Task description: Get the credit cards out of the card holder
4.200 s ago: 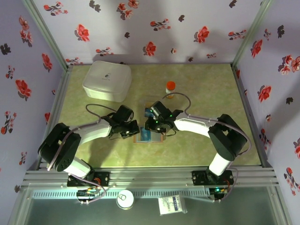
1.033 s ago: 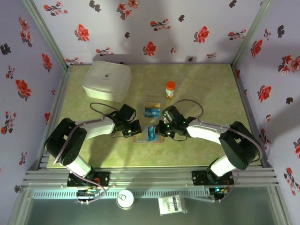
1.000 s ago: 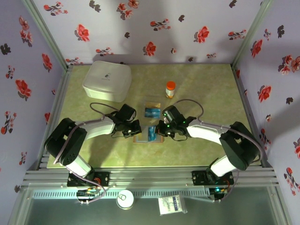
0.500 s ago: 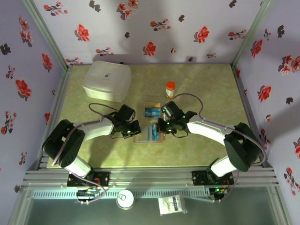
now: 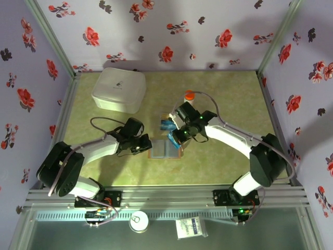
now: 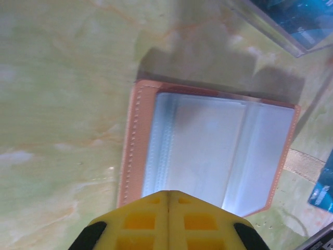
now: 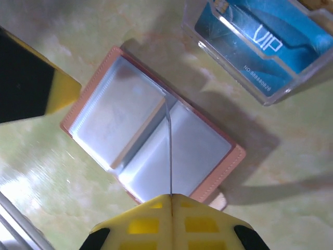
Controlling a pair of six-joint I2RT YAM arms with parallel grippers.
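From above, the right gripper [image 5: 177,137] has lifted off the card holder [image 5: 160,151], a teal credit card [image 5: 172,140] pinched between its fingers. The left gripper [image 5: 147,146], pressed together, sits at the holder's left edge.

Left wrist — the open holder [image 6: 208,146] lies just ahead of the closed fingertips [image 6: 167,200].

Right wrist — the card [image 7: 169,151] shows edge-on over the holder [image 7: 130,125], with the clear tray [image 7: 244,65] beyond.

Card holder [image 7: 151,138] of stitched matt leather, glossy plastic sleeves [image 6: 208,151].

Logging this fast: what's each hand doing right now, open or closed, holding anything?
Left hand: closed, holding nothing, at the card holder.
Right hand: closed on a blue credit card.
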